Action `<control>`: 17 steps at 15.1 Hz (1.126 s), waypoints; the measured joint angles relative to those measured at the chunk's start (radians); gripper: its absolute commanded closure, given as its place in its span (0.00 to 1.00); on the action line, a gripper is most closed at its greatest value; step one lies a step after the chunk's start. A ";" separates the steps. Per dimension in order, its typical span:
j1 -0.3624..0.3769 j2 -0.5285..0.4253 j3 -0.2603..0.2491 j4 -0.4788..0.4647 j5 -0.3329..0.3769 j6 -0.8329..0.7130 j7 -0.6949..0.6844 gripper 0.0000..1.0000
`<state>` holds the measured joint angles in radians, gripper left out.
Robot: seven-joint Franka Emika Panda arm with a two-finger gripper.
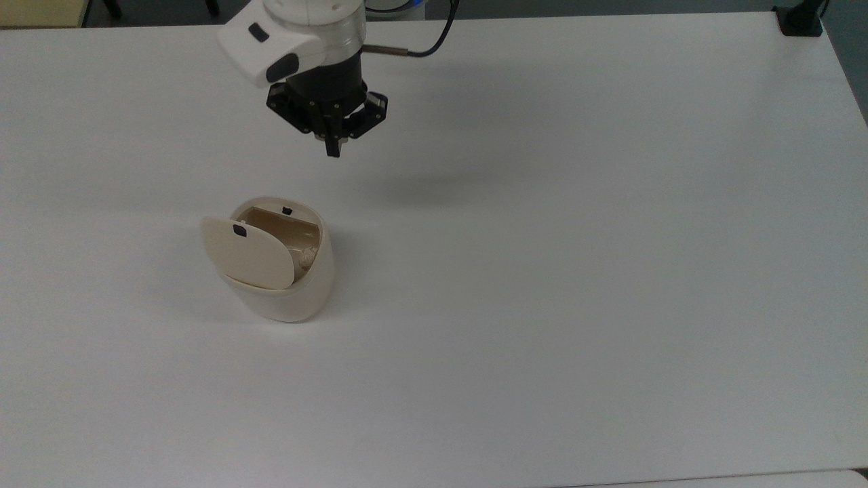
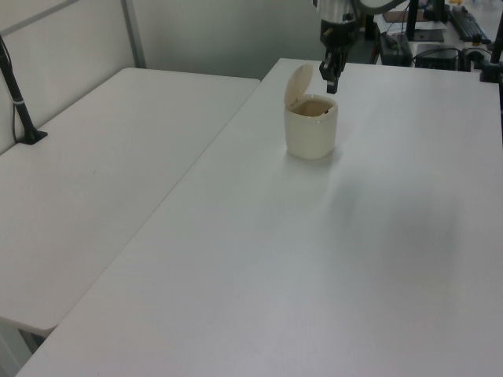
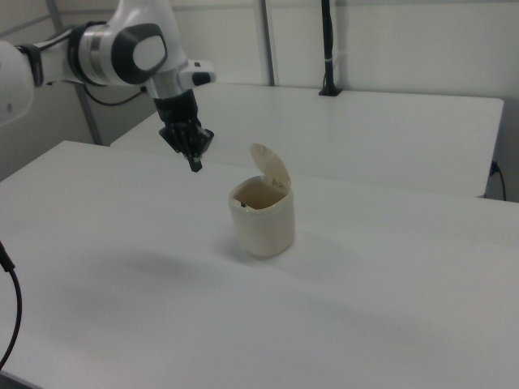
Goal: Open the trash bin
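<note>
Now trash bin (image 1: 291, 298) lid (image 1: 247, 252) raised; pincer (image 1: 333, 150) pinched together, empty, above and apart.

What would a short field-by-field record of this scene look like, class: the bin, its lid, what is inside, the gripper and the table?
bin: trash bin, cream-beige, upright on the white table
lid: lid swung up on its hinge, standing open
inside: brownish interior; a small pale item lies within, kind unclear
latch: black tab on the lid's underside, another on the bin's rim
gripper: gripper raised clear of the bin, holding nothing, jaws closed together
gripper position: above the bin in the top view; to the right view's left of the bin
task state: bin open
</note>
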<state>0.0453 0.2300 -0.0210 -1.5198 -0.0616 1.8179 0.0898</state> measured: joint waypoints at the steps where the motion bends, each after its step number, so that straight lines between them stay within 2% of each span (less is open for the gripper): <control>1: 0.006 -0.018 0.000 0.000 0.000 -0.025 0.000 0.91; 3: 0.008 -0.054 0.000 -0.001 0.000 -0.067 0.000 0.86; 4: 0.008 -0.072 -0.001 -0.001 0.000 -0.087 0.000 0.78; 5: 0.007 -0.090 -0.001 -0.001 0.000 -0.110 0.000 0.59; 6: 0.008 -0.109 -0.001 -0.001 0.000 -0.139 -0.003 0.34; 7: 0.008 -0.133 -0.001 -0.002 0.000 -0.177 -0.003 0.00; 17: 0.009 -0.153 0.000 -0.013 0.000 -0.217 -0.004 0.00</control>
<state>0.0543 0.0765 -0.0213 -1.5326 -0.0620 1.6006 0.0858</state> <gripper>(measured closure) 0.000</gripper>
